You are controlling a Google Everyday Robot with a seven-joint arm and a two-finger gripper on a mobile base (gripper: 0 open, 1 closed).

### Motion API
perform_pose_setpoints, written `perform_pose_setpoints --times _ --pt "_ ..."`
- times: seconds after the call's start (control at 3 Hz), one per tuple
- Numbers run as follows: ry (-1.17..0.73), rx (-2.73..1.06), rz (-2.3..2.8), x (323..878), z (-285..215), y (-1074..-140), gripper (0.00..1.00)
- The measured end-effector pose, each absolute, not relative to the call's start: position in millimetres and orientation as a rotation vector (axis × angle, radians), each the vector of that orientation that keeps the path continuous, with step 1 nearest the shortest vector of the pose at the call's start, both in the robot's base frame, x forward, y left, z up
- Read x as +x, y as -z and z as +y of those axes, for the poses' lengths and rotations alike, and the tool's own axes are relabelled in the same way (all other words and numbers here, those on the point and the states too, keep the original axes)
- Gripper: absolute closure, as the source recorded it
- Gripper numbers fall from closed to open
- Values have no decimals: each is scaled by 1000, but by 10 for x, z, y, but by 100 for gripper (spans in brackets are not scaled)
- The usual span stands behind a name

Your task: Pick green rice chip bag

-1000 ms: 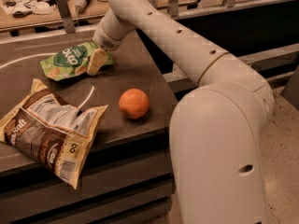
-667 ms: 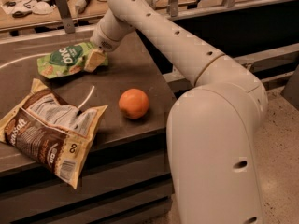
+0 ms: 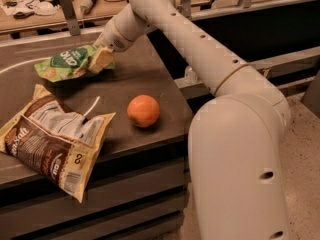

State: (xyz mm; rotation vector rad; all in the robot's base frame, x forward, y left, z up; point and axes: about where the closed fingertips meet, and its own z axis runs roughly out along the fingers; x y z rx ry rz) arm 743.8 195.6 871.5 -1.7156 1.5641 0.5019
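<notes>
Nearest the front edge of the table (image 3: pixel 150 79) lies the brown-and-white chip bag (image 3: pixel 55 144), the orange (image 3: pixel 143 110) sits right of it, and farther back the gripper (image 3: pixel 101 60) clamps the right end of the green rice chip bag (image 3: pixel 65 64).

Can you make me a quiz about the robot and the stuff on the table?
1. True or false: the orange sits on top of the brown bag.
2. The gripper is at which thing? A orange, B green bag, C brown bag.
3. Fill in: the bag hanging over the table's front edge is the ____ one.
Key: 1 false, it lies beside it; 2 B, at one end of it; 3 brown.
</notes>
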Motion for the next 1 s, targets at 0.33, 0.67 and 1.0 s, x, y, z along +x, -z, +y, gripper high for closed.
perform_pose_setpoints --times 0.33,0.67,1.0 --pt "-529 -1665 1495 7384 1849 -8988 100" --pt "-559 -1613 1410 7303 1723 -9260 100" --pt "-559 -1613 1410 7303 1724 -9258 100"
